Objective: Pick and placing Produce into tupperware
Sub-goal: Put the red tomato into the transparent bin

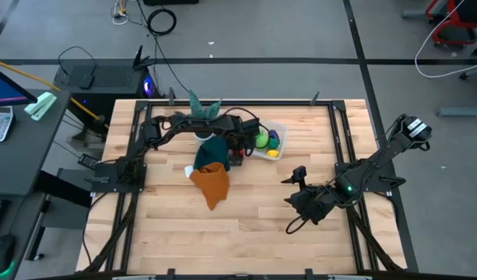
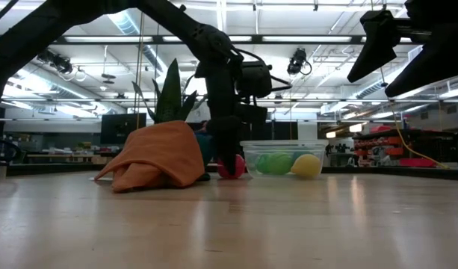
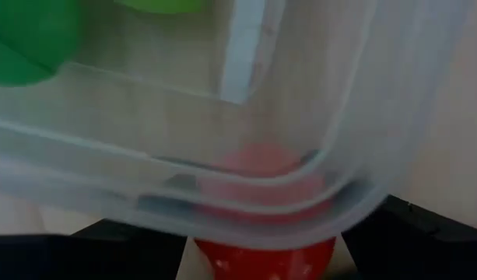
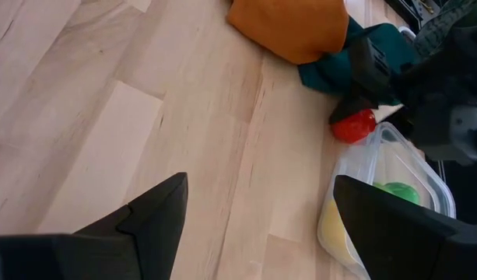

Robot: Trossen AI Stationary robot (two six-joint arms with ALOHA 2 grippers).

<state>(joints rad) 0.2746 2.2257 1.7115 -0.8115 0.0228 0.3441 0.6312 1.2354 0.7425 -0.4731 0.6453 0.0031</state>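
Observation:
The clear tupperware (image 1: 275, 131) sits on the far middle of the table and holds light green (image 2: 273, 163), yellow (image 2: 306, 165) and purple (image 1: 275, 140) produce. A red toy fruit (image 2: 230, 167) is at table level just outside the box's left wall. My left gripper (image 2: 229, 153) comes down on that fruit from above and is part open around it. My right gripper (image 4: 261, 225) is open and hovers over bare wood near the table's right side (image 1: 298, 180), well away from the box. My left gripper has the red toy fruit (image 3: 265, 257) between its two fingers (image 3: 137, 249), one on each side, coming from above and pointing down. The fruit is down at table level against the tupperware's corner (image 3: 324, 194). Whether it rests on the wood, I cannot tell.
An orange cloth (image 1: 212, 183) lies heaped just left of the fruit, with a teal cloth (image 1: 213, 149) behind it. A teal spiky plant (image 1: 203, 105) stands at the far edge. Open wood stretches across the near half of the table (image 1: 246, 233).

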